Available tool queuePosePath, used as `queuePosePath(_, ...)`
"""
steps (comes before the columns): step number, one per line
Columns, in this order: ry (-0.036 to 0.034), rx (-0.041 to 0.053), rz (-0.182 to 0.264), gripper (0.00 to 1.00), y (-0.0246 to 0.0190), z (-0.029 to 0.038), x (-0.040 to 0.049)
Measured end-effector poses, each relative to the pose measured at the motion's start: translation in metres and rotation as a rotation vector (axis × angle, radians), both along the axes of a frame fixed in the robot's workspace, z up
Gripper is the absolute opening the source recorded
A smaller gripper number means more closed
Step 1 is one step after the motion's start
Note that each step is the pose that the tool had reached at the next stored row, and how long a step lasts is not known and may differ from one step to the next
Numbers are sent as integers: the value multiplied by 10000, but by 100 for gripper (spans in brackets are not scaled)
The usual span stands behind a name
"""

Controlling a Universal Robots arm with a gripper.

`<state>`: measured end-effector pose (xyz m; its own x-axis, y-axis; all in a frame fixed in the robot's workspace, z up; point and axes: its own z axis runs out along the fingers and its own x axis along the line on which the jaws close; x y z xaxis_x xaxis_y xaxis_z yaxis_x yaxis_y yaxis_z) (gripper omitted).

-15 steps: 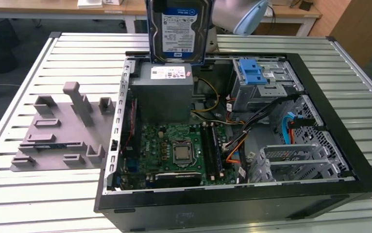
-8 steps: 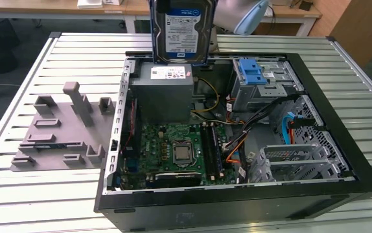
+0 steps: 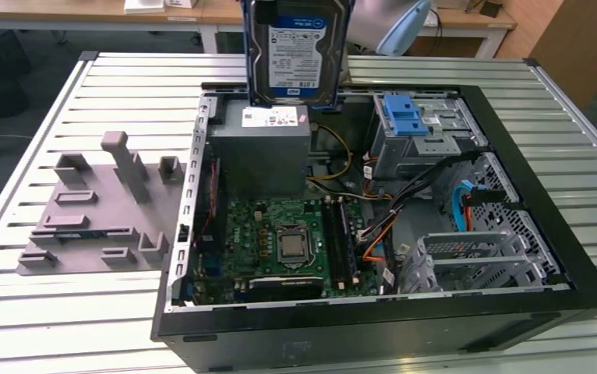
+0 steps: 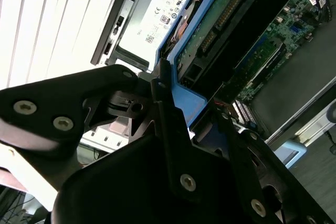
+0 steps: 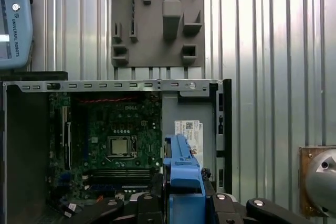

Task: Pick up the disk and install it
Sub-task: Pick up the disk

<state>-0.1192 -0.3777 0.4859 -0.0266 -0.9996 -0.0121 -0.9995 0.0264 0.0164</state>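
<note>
Gripper (image 5: 185, 207) closed on the disk (image 3: 296, 53), fingers (image 4: 168, 127) clamped on its blue carrier frame (image 4: 195, 100). Disk hangs upright, clear of the table (image 3: 49, 312), above the open computer case (image 3: 553, 234), over the grey box (image 3: 262, 156). Disk's blue-and-white label (image 3: 298, 39) faces the exterior camera; grey box carries a white sticker (image 3: 273, 117).

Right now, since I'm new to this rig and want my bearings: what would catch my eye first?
The disk, hanging label-out above the open computer case at the top of the exterior view, its blue carrier frame clamped in the black fingers. Next, the green motherboard bared inside the case, and the grey fixture plate at the exterior view's left.
</note>
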Motion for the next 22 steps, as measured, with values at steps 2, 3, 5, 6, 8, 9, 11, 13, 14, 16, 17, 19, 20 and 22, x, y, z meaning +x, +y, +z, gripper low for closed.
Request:
queuePosePath(2,0,1,-7,36,-19,0,7)
queuePosePath(3,0,0,-10,36,-28,0,11)
queuePosePath(5,0,0,-15,36,-44,0,19)
queuePosePath(6,0,0,-18,36,-51,0,22)
queuePosePath(8,0,0,-22,36,-63,0,30)
queuePosePath(9,0,1,-25,36,-69,0,35)
queuePosePath(11,0,0,-28,36,-75,0,44)
queuePosePath(13,0,1,-31,36,-84,0,58)
queuePosePath(14,0,0,-32,36,-88,0,68)
queuePosePath(16,1,-1,-35,36,-95,0,92)
queuePosePath(17,1,-1,-35,36,-98,0,105)
queuePosePath(19,0,0,-37,36,-104,0,133)
queuePosePath(20,0,0,-37,36,-105,0,147)
queuePosePath(22,0,0,-38,36,-109,0,178)
